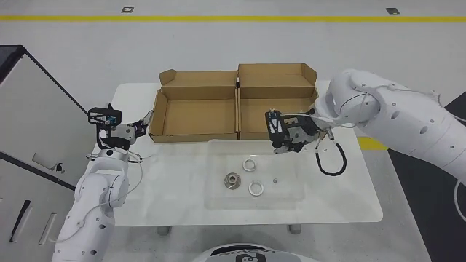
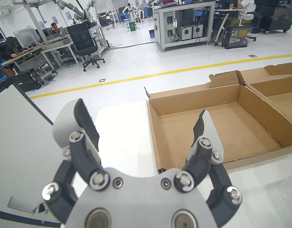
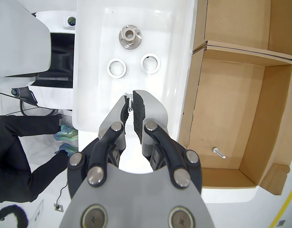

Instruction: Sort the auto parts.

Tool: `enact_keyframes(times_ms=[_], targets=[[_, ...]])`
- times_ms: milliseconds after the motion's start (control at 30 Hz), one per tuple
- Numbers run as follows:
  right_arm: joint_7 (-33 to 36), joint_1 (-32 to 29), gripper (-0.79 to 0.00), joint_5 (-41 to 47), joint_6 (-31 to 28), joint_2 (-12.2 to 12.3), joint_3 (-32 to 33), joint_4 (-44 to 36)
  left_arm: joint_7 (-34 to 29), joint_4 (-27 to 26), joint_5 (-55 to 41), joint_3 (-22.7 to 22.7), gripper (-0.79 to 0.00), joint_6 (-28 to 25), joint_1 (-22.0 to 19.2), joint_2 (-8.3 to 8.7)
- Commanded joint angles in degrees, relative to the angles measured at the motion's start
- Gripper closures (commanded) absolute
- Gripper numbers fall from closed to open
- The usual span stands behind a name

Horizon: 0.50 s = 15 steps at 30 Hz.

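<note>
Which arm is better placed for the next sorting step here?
Right. The right gripper is shut on a small threaded metal bolt, next to the brown cardboard box where a similar silver bolt lies. The left gripper is open and empty, off by the other cardboard box.

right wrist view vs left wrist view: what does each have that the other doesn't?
Right wrist view: the right gripper shut on a bolt above the white tray, which holds a flanged hub and two rings. A second bolt lies in one cardboard box.
Left wrist view: the left gripper, open, and the lab floor with a yellow line.
Both: the two cardboard boxes side by side.
</note>
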Motion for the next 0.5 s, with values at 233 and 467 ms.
enact_keyframes(times_ms=[233,467], targets=[[-10.82,-3.88,0.0,5.58,-7.42,-0.01,1.67,3.34,0.0,0.0,0.0,0.0,-0.785,0.0,0.0,0.0],[-22.33,-6.5,0.0,11.28,-9.23,-0.28,5.47,2.53,0.0,0.0,0.0,0.0,-0.785,0.0,0.0,0.0]])
